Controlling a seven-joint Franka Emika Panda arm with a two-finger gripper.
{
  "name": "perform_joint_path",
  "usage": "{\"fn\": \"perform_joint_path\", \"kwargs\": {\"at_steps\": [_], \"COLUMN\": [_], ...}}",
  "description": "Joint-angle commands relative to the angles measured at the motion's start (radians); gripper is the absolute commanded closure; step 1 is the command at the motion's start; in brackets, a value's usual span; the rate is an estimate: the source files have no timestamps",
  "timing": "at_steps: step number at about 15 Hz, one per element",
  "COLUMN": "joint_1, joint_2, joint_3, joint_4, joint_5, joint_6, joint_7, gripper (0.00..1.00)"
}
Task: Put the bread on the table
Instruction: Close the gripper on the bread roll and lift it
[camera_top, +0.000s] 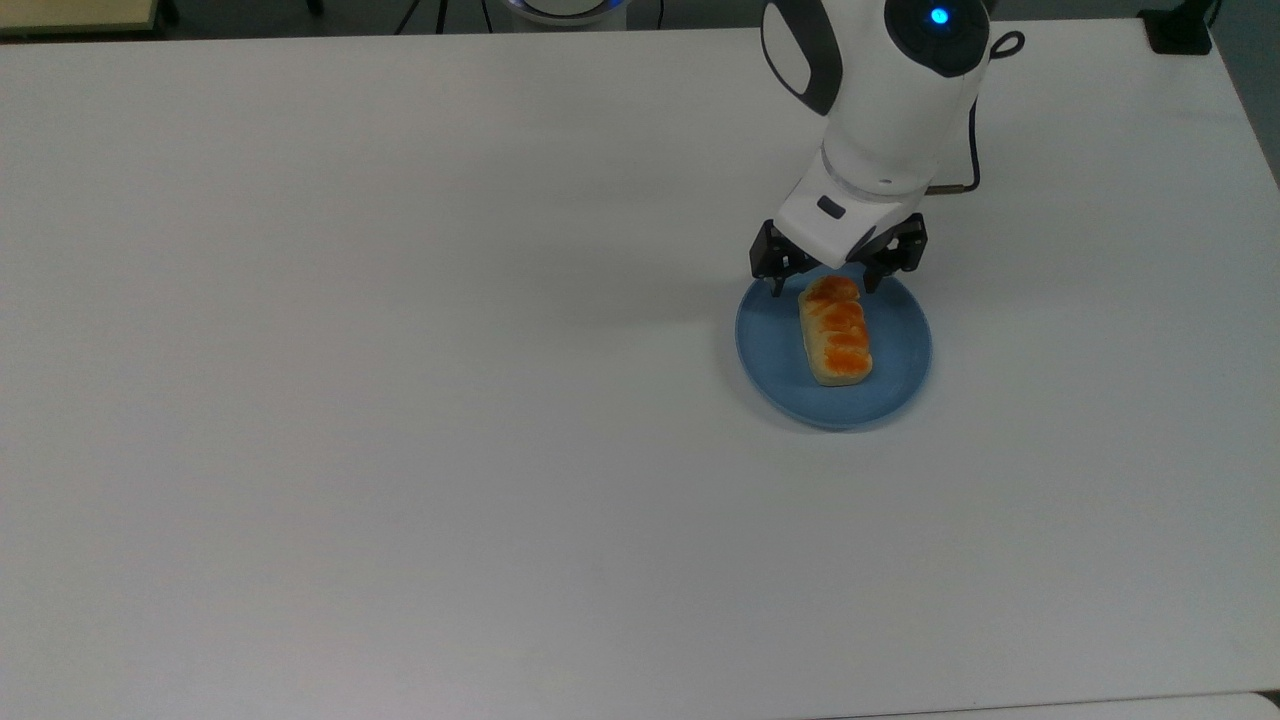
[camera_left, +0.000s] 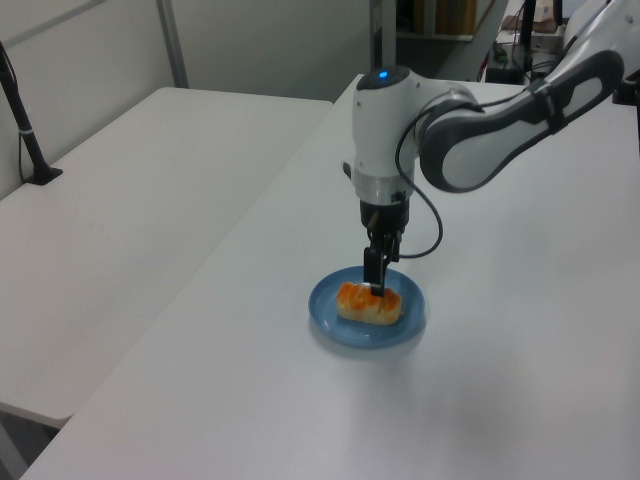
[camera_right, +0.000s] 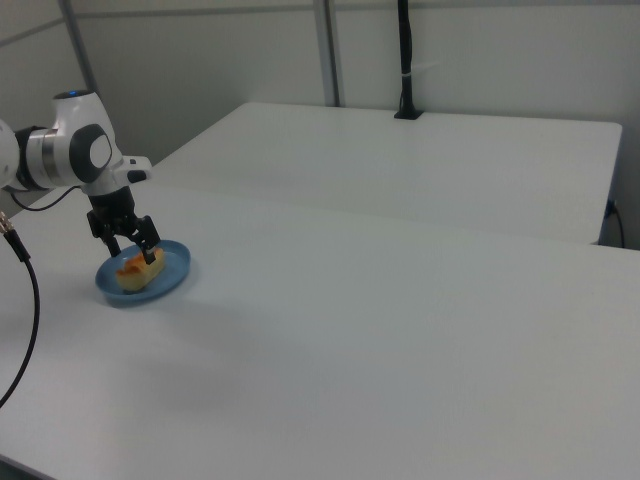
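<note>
The bread (camera_top: 836, 332) is a small loaf with an orange-brown top, lying on a round blue plate (camera_top: 775, 372) on the white table (camera_top: 400, 400). My gripper (camera_top: 825, 289) is open and has come down over the end of the loaf nearest the top view's upper edge, one finger on each side of that end. In the left view the gripper (camera_left: 375, 284) hangs right over the bread (camera_left: 368, 304) on the plate (camera_left: 330, 312). The right view shows the gripper (camera_right: 135, 249) just above the bread (camera_right: 134, 271), with a fingertip close to the loaf.
A second white table (camera_left: 120, 200) adjoins this one, with a black pole (camera_left: 22, 125) clamped to its far side. A black block (camera_top: 1180, 30) sits at the table's corner in the top view's upper right. A cable (camera_top: 960, 170) trails from the arm.
</note>
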Motion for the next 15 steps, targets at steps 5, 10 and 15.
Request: {"fn": "perform_joint_path", "kwargs": {"at_steps": [5,10,15], "joint_1": [0.032,0.034,0.051], "joint_2": [0.06,0.092,0.092], "joint_3": [-0.012,-0.012,-0.012], "joint_4": [0.018,0.018,0.02], "joint_5": [-0.052,-0.055,-0.059], "joint_6": [0.065,0.13,0.131], "joint_7": [0.083,0.099,0.117], "gripper": [0.0,0.16,0.53]}}
